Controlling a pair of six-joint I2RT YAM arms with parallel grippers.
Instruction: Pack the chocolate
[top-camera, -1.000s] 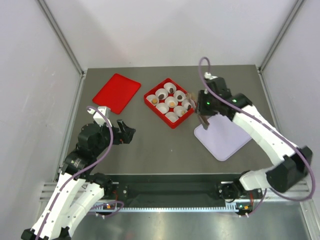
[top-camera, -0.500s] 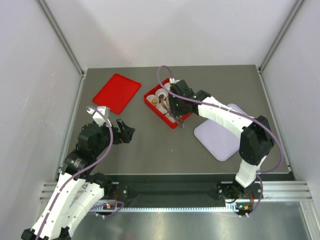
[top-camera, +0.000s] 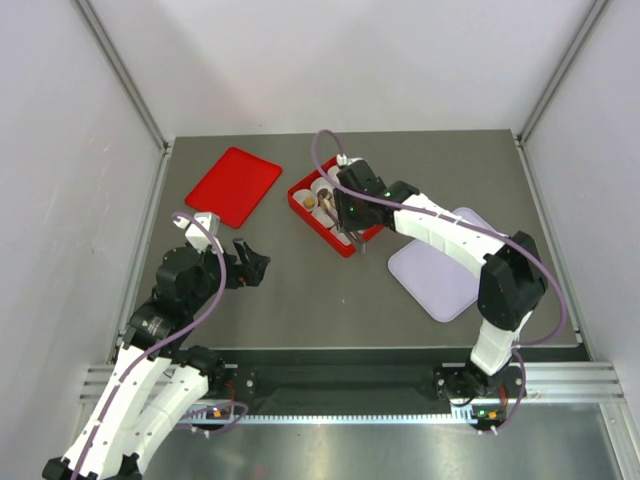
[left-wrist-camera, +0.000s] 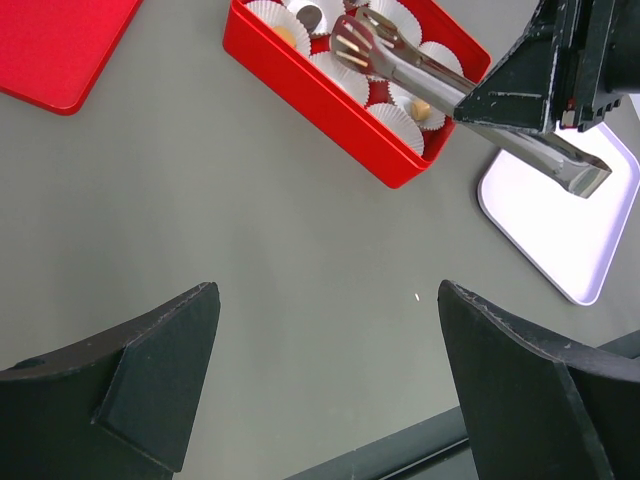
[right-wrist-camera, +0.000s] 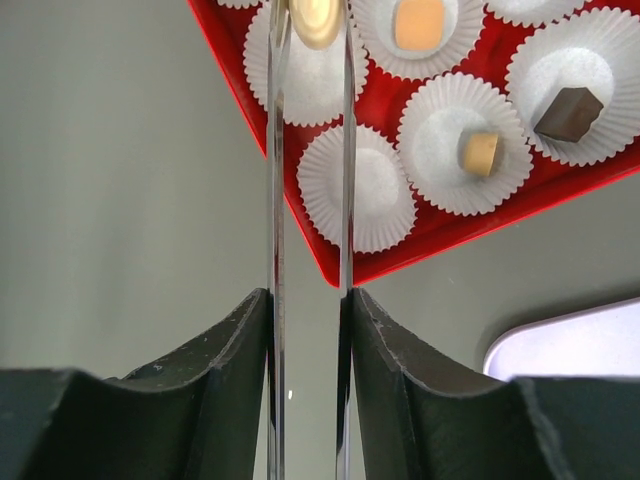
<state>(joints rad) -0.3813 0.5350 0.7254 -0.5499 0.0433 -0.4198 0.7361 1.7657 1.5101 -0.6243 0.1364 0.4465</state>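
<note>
My right gripper (right-wrist-camera: 307, 300) is shut on metal tongs (right-wrist-camera: 275, 150), which also show in the left wrist view (left-wrist-camera: 440, 85). The tong tips pinch a light tan chocolate (right-wrist-camera: 313, 20) over a white paper cup in the red box (right-wrist-camera: 450, 235). In other cups lie two tan pieces (right-wrist-camera: 418, 22) (right-wrist-camera: 482, 152) and a dark piece (right-wrist-camera: 570, 112). The near corner cup (right-wrist-camera: 370, 190) is empty. In the top view the right gripper (top-camera: 352, 215) hangs over the box (top-camera: 322, 232). My left gripper (top-camera: 255, 268) is open and empty above bare table, left of the box.
A flat red lid (top-camera: 233, 185) lies at the back left. A pale purple tray (top-camera: 445, 270) lies right of the box; its corner shows in the left wrist view (left-wrist-camera: 560, 220). Grey walls close in the table on three sides.
My right arm has swung left from above the purple tray to over the red box, carrying the tongs. In the last half second it has barely moved. The left arm is still.
</note>
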